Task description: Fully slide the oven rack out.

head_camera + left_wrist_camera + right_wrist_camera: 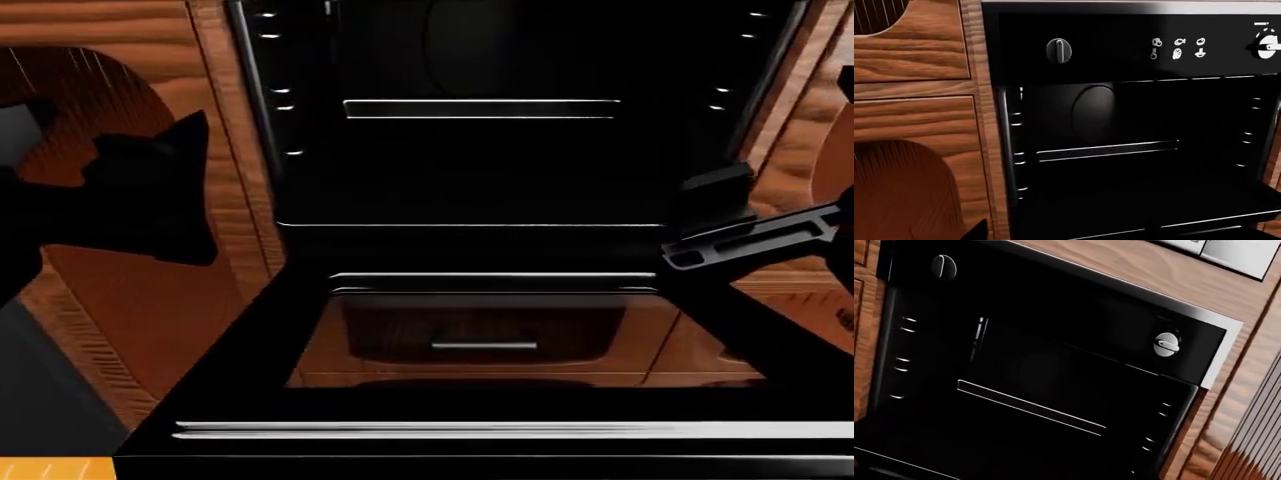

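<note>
Along the left edge of the head view, left arm: a dark silhouette, the left gripper (167, 150) held in front of the brown wood-grain cabinet panel (147, 310); whether its jaws are parted or closed cannot be told.
Control panel: glossy black strip above the cavity, with a round black left knob (1059, 50), a cluster of small white cooking icons (1177, 48) and a round right knob (1269, 46); the tiny white lettering over the right knob is too small to read.
Oven cavity: dark, open, with short pale rail marks on both side walls.
Oven rack: thin flat black metal oven rack (481, 108) with a pale glinting front edge, lying level and deep inside the cavity, spanning most of its width.
Oven door: big black glass-windowed door (481, 335) lowered flat toward the camera, a short silver handle (483, 346) showing through its glass.
Right arm: right gripper (727, 215) at the cavity's right front corner, apart from the rack; its dark fingers show poorly, so I cannot tell their state.
</note>
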You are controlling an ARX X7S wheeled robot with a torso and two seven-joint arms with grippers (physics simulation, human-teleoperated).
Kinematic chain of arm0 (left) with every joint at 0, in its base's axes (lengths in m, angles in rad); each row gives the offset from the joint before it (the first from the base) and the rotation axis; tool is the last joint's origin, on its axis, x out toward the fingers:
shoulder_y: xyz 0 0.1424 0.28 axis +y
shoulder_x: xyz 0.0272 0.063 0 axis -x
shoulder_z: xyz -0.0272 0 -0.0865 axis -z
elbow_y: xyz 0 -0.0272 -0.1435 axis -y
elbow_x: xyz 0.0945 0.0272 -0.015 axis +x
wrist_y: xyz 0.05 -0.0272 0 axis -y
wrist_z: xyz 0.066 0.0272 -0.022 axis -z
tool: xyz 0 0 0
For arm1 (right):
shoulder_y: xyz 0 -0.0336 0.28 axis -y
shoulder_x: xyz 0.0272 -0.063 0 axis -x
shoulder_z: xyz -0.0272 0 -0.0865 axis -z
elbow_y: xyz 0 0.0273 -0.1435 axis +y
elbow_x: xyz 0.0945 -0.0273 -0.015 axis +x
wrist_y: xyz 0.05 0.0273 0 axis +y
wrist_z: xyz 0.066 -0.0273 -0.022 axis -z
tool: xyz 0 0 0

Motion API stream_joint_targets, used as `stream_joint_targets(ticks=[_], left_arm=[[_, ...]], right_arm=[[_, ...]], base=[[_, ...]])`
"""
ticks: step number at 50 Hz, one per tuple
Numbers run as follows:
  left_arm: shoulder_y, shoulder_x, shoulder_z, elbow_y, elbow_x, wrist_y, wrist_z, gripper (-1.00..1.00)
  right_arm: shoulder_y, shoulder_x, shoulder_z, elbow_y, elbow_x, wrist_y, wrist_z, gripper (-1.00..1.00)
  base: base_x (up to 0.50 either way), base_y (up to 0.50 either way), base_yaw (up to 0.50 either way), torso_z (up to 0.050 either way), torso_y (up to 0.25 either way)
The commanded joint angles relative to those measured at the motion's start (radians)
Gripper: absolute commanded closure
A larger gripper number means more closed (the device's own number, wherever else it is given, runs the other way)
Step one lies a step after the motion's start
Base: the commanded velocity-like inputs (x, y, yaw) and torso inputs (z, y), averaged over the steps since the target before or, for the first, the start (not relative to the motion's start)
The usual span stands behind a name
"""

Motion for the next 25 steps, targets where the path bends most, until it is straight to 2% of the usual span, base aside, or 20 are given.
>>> stream_joint_targets(ticks=[1, 14, 25], left_arm=[[0.012, -0.005, 0.001, 0.002, 0.014, 0.003, 0.014, -1.0], [-0.029, 0.007, 0.035, -0.015, 0.021, -0.001, 0.017, -1.0], [0.0, -0.003, 0.025, -0.006, 0.033, 0.008, 0.03, -1.0]], right_arm=[[-0.012, 0.006, -0.004, -0.003, -0.012, -0.007, -0.008, -1.0], [0.001, 0.011, -0.015, -0.011, -0.017, -0.014, -0.005, -1.0], [0.006, 0.006, -0.055, -0.001, -0.015, -0.02, 0.01, -1.0]], base=[[0.0, -0.5, 0.0, 0.0, 0.0], [0.0, -0.5, 0.0, 0.0, 0.0], [0.05, -0.05, 0.0, 0.0, 0.0]])
